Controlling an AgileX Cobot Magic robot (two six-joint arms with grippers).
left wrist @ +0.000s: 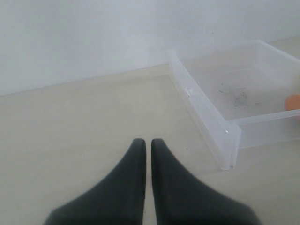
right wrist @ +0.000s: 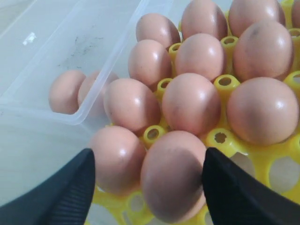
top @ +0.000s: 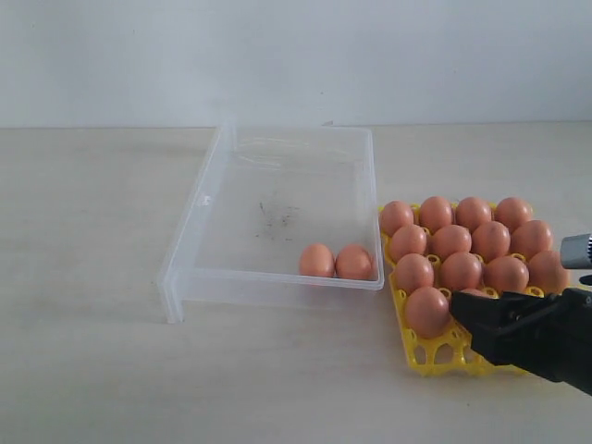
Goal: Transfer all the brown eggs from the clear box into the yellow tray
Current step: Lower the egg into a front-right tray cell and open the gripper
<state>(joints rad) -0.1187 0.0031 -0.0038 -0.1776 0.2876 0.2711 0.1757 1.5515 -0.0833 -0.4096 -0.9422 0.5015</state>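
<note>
Right claw (right wrist: pixel 149 157): spread and pinching nothing. Its fingers (right wrist: pixel 61 192) stand on either side of one egg, one finger just beside the shell and the other clear of it.
Seated egg (right wrist: pixel 171 180): directly between the fingers, down in a cell of the tray (right wrist: pixel 220 138), in the row under the claw.
Step in hand: judged to be the approach and grasp to pick an egg up for the box.
Doing it well: close gently on the shell, then rise straight up, so that the egg comes cleanly out of its cell. Turn toward the box only once the held egg is above the other egg tops.
Neighbour egg (right wrist: pixel 117 159): just inside the box-side finger, close against the seated egg. It is the likeliest thing to be knocked by a sideways exit.
Empty cells (right wrist: pixel 281 176): beyond the other finger, on the side away from the box.
Other tray eggs (top: pixel 450 240): ahead of the claw, three full rows packed close.
Box eggs (top: pixel 317 261): two, off to the claw's box side, touching each other against the near wall of the box (top: pixel 190 231).
Set-down in the box: probably needs a descent from above, since that wall crowds one finger's path.
Left claw (left wrist: pixel 146 147): pressed together and empty, hanging over bare worktop (top: pixel 83 240) near a corner of the box.
</note>
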